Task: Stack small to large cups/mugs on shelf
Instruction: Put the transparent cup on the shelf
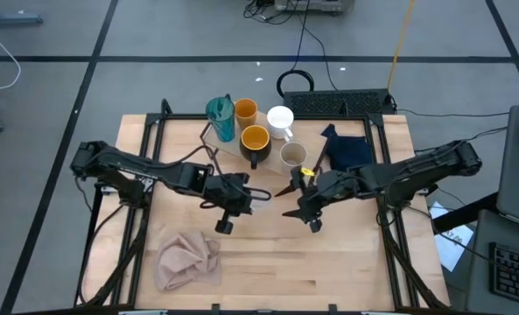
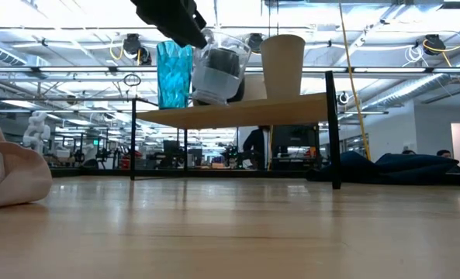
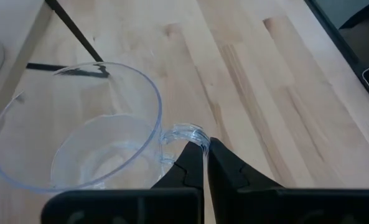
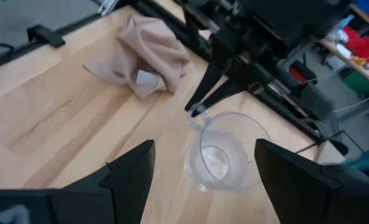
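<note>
**Glass cup held aloft beside loaded shelf**

Clear glass cup [image 3: 78,134], pinched by its small handle between the closed fingers of the left gripper [image 3: 204,152] and held above the tabletop [image 1: 329,262], near the table's middle. Seen level with the shelf [image 2: 237,112] from the low camera, tilted, just in front of the cups already standing there. Right gripper [image 4: 200,162] facing it from the opposite side, jaws spread wide, holding nothing, close to the glass but not touching.

On the shelf at the table's far side: teal tumbler [image 1: 220,118], orange cup [image 1: 245,111], white handled mug [image 1: 281,120], black mug with orange inside [image 1: 255,142] and beige cup [image 1: 292,156], grouped closely.

Pink cloth [image 1: 187,258] crumpled on the near left of the table; navy cloth [image 1: 348,150] at the far right, beside the shelf.
</note>
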Robot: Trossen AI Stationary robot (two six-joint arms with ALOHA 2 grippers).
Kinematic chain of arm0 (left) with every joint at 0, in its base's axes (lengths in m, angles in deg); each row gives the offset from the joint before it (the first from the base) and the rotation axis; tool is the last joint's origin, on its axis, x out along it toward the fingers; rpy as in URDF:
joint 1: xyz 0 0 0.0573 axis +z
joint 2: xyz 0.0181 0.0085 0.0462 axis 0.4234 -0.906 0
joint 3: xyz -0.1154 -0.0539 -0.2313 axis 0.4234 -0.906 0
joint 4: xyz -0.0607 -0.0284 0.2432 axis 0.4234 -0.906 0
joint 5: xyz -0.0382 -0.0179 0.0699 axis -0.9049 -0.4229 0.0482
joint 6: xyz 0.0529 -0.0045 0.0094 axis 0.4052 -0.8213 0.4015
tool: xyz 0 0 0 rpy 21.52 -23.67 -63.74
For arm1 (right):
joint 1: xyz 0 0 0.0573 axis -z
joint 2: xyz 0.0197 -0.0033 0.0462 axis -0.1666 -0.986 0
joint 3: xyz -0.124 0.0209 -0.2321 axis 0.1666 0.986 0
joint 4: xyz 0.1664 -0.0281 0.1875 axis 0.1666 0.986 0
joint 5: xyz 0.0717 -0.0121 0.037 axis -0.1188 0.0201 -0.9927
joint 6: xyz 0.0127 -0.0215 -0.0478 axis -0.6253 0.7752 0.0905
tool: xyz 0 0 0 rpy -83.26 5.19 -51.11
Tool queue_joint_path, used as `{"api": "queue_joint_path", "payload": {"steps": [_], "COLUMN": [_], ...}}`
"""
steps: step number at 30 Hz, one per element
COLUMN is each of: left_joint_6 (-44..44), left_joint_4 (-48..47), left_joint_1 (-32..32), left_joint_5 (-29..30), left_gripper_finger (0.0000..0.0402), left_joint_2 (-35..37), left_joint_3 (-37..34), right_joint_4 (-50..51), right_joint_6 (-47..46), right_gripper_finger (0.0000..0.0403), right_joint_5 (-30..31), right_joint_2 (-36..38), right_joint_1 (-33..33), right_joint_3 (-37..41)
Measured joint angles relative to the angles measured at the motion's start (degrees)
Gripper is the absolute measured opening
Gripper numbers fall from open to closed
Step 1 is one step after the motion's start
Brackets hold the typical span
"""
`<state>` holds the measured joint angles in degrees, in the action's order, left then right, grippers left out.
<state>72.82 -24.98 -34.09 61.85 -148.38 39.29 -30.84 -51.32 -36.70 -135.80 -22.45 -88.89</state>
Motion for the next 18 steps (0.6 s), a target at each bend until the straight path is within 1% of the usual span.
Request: {"api": "queue_joint_path", "payload": {"steps": [5, 9, 13, 18], "left_joint_6": [-0.2, -0.2, -0.1, 1.2], "left_joint_4": [0.5, 0.4, 0.2, 0.0], "left_joint_1": [0.0, -0.1, -0.1, -0.1], "left_joint_5": [-0.3, -0.5, -0.5, -0.5], "left_gripper_finger": [0.0002, 0.0002, 0.0004, 0.0003], "left_joint_2": [-0.4, -0.4, -0.4, -0.4], "left_joint_3": [0.0, 0.0, 0.0, 0.0], "right_joint_4": [4.6, 5.4, 5.3, 5.0], "right_joint_6": [2.9, 5.2, 6.3, 6.4], "right_gripper_finger": [0.0265, 0.0265, 0.0265, 0.0265], "right_joint_5": [-0.1, 0.1, 0.1, 0.2], "right_joint_2": [-5.8, -9.6, -11.9, -12.9], "right_joint_1": [0.1, 0.2, 0.4, 1.2], "right_joint_3": [-4.1, -6.7, -8.3, -8.4]}}
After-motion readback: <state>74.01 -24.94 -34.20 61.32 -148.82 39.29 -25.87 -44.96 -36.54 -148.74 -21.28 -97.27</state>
